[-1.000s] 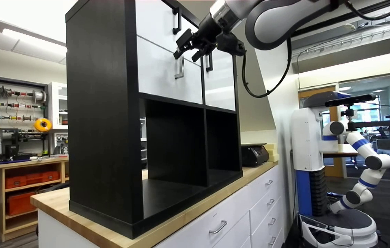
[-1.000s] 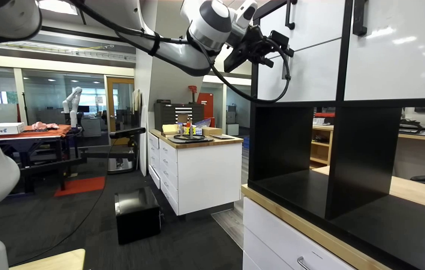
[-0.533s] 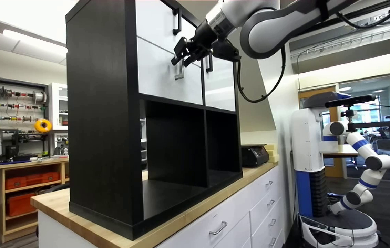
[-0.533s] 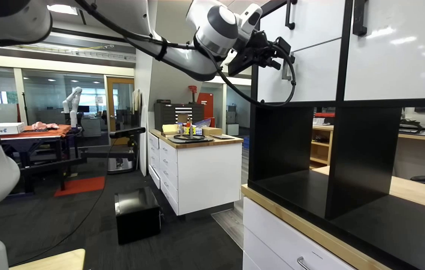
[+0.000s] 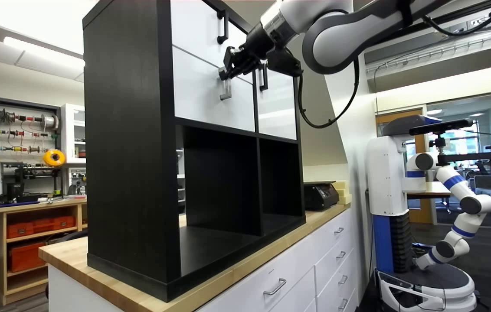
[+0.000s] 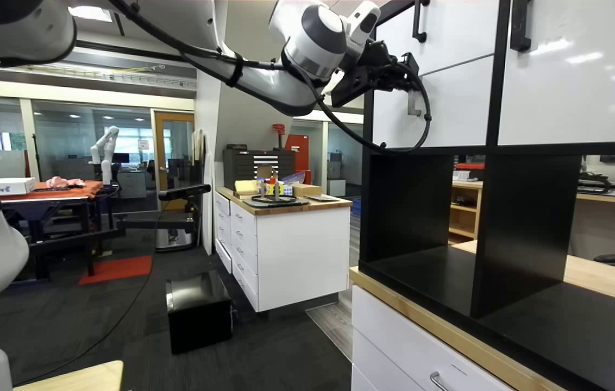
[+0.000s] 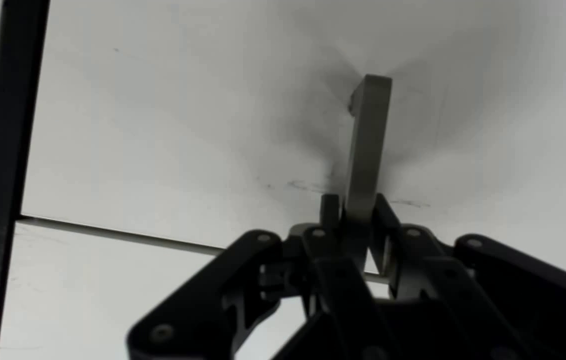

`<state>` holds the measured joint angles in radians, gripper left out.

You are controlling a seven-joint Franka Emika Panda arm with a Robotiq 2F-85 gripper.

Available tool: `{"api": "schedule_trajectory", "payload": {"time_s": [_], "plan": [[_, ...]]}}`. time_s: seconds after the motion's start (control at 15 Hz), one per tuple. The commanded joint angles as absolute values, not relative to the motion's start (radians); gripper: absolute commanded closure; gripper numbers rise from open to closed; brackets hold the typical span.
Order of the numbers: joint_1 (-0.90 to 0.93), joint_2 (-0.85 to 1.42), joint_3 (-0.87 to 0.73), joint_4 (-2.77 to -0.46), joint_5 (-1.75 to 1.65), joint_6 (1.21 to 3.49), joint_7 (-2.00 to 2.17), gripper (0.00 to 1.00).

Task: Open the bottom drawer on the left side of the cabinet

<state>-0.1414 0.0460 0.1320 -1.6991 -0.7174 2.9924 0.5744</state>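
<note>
Clasping handle, end effector facing bottom drawer

Claw: is looking matt; the handle in its grasp is looking like smooth metal. Ahead of it, the bottom drawer is presenting a smooth, faintly scuffed front; to its side, a taller front is gleaming glossy; around these, the cabinet is showing satin panels. Below the claw, the countertop is displaying smooth wood.
</note>
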Motion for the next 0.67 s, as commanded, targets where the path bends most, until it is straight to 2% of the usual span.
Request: {"api": "schedule_trajectory", "payload": {"time_s": [0.0,0.6], "plan": [[-0.138,0.048,0.127,-1.684,-0.756,3.025,0.614,0.96],[-0.134,-0.002,0.145,-1.769,-0.710,3.004,0.575,0.96]]}}
